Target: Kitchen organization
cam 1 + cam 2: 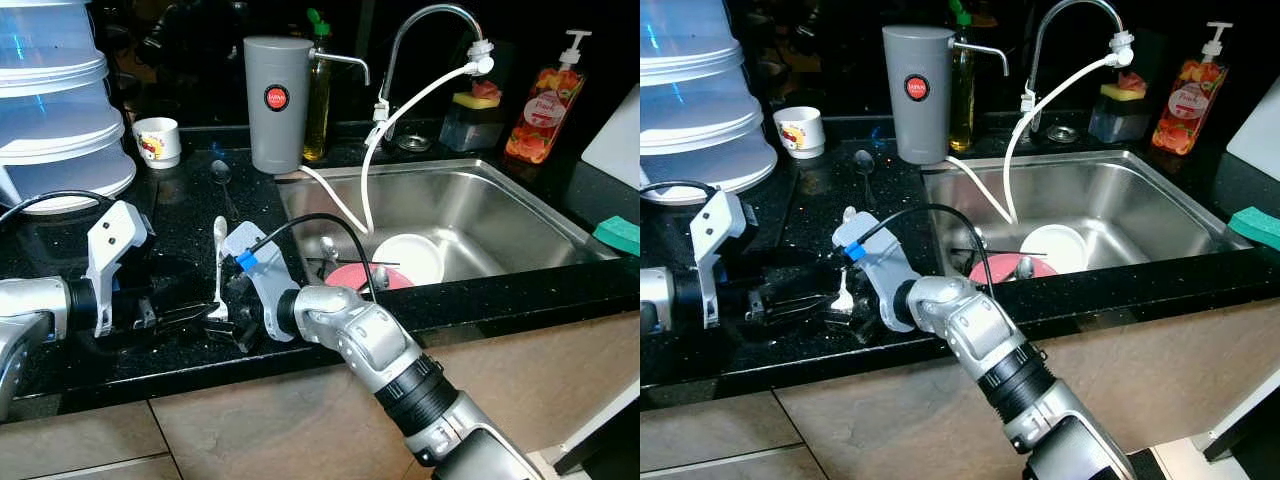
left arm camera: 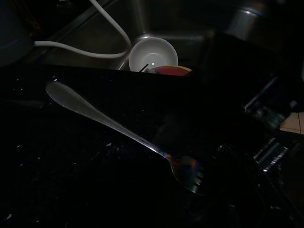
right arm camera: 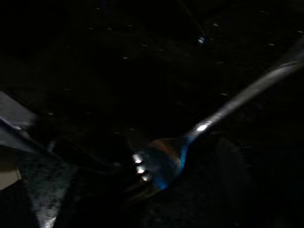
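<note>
A slim silver fork [image 1: 219,268] is held above the black counter [image 1: 180,210], tines at both grippers' fingertips. Left gripper [image 1: 200,314] looks slightly spread; the right gripper [image 1: 232,322] fingers I cannot tell. The left wrist view adds blue glints on the tines and the white bowl [image 2: 153,55] beyond.

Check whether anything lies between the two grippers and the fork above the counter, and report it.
Nothing visible stands in the way. The fork is held above the black counter, its prongs towards the robot. The left gripper and the right gripper sit low on either side of the prongs, with their fingertips right at the fork.
</note>
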Controlling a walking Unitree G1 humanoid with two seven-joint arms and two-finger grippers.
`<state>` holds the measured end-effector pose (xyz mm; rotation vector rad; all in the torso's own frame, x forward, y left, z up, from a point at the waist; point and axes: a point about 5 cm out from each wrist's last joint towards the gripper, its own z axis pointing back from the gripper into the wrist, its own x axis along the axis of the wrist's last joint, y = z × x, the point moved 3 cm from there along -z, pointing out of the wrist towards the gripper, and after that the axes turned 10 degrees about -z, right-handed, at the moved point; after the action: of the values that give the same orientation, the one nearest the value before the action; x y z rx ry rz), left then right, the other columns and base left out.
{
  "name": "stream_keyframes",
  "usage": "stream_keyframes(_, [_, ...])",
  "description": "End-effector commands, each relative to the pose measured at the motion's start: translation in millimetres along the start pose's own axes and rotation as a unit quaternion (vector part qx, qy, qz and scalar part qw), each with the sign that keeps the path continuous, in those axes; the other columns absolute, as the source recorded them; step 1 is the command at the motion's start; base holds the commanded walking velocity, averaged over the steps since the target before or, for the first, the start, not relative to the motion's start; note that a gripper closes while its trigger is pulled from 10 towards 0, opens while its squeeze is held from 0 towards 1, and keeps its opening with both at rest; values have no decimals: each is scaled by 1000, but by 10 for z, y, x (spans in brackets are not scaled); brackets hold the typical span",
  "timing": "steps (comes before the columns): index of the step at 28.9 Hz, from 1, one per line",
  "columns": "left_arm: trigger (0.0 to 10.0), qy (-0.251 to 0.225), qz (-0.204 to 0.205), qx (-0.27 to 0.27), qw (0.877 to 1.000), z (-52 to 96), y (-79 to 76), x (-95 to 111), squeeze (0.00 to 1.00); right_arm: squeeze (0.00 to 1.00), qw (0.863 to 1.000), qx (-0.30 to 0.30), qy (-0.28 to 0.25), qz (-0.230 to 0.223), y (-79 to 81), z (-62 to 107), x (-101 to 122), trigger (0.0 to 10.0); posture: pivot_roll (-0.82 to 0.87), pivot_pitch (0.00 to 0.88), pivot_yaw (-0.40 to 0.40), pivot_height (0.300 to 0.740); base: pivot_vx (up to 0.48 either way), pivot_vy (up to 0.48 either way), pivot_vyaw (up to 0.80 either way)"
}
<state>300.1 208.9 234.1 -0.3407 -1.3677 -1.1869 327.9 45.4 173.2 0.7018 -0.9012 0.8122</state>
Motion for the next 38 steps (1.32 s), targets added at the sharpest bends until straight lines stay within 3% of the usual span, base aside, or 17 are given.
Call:
stream_keyframes(1, [10000,11,-8,-11,1000,30,-16,25,0,0,999,-10,40,-22,-54,-20,-221,0,52,58,-24,740,0,0,0])
stream_keyframes(11, [10000,13,-9,-10,1000,24,-18,26,0,0,999,-15,25,-41,-89,-22,-201,0,53,58,-24,740,0,0,0])
stream_keyframes(18, [10000,13,-14,-7,1000,20,-13,30,0,0,995,-39,-20,-89,-211,-16,-114,0,55,57,-25,740,0,0,0])
stream_keyframes(23, [10000,-4,-17,-7,1000,-26,-21,89,0,0,984,-67,-70,-151,-392,44,-37,0,53,49,-25,740,0,0,0])
stream_keyframes(26, [10000,-10,-20,-5,1000,-35,-15,108,0,0,981,-73,-80,-158,-423,58,-23,0,53,49,-25,740,0,0,0])
stream_keyframes(29, [10000,-41,-41,24,998,-109,44,203,0,0,966,-128,-133,-183,-658,164,67,0,53,40,-25,740,0,0,0])
stream_keyframes(32, [10000,-50,-37,33,997,-148,62,225,0,0,957,-158,-161,-181,-775,233,120,0,53,40,-25,740,0,0,0])
stream_keyframes(33, [10000,-58,-36,43,997,-202,74,237,0,0,944,-199,-203,-167,-930,360,211,0,53,40,-25,740,0,0,0])
stream_keyframes(34, [10000,-58,-36,43,997,-202,74,237,0,0,944,-199,-203,-167,-930,360,211,0,53,40,-25,740,0,0,0])
stream_keyframes(35, [10000,-64,-33,53,996,-253,86,241,0,0,925,-231,-253,-164,-1068,520,322,0,53,40,-25,740,0,0,0])
stream_keyframes(37, [10000,-64,-33,53,996,-253,86,241,0,0,925,-231,-253,-164,-1068,520,322,0,53,40,-25,740,0,0,0])
stream_keyframes(38, [10000,-69,-20,72,995,-316,118,234,0,0,903,-269,-299,-151,-1211,724,431,0,53,40,-25,740,0,0,0])
